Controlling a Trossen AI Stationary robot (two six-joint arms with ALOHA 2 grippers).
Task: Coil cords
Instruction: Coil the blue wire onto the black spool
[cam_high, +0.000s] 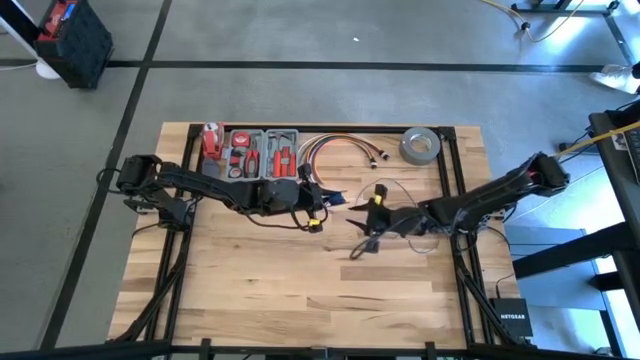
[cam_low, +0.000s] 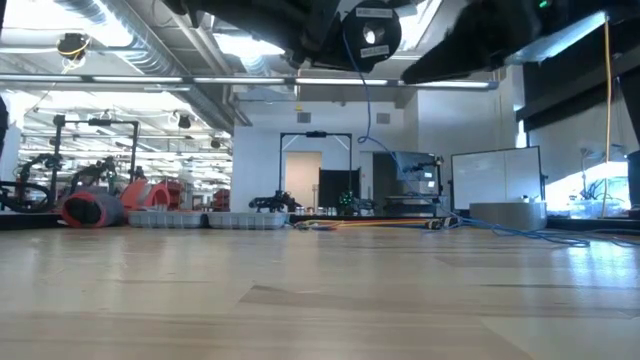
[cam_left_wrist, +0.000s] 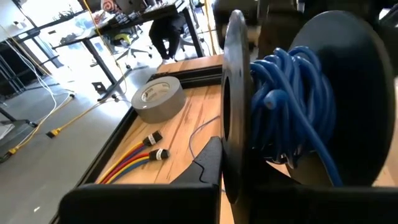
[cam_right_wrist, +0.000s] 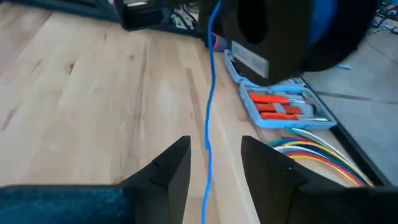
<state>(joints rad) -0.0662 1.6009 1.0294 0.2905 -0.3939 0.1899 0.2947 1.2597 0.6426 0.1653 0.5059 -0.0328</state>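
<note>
Above the table's middle, a black spool (cam_left_wrist: 298, 106) half wound with blue wire (cam_right_wrist: 210, 93) is clamped in the closed left gripper (cam_high: 318, 203). The wire runs between the parted fingers of the right gripper (cam_right_wrist: 214, 163), ungripped. Winding appears underway; feeding slack evenly seems next. Only "NETGEAR" (cam_high: 511, 317) is legible.

Tape roll (cam_high: 421, 146) right of cables (cam_high: 340, 150)

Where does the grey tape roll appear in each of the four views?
High view: the tape roll lies at the table's far edge, right of centre.
Low view: far back, at the right.
Left wrist view: just beyond the plug ends.
Right wrist view: not in it.
Shared landmark: the coloured cables.
</note>
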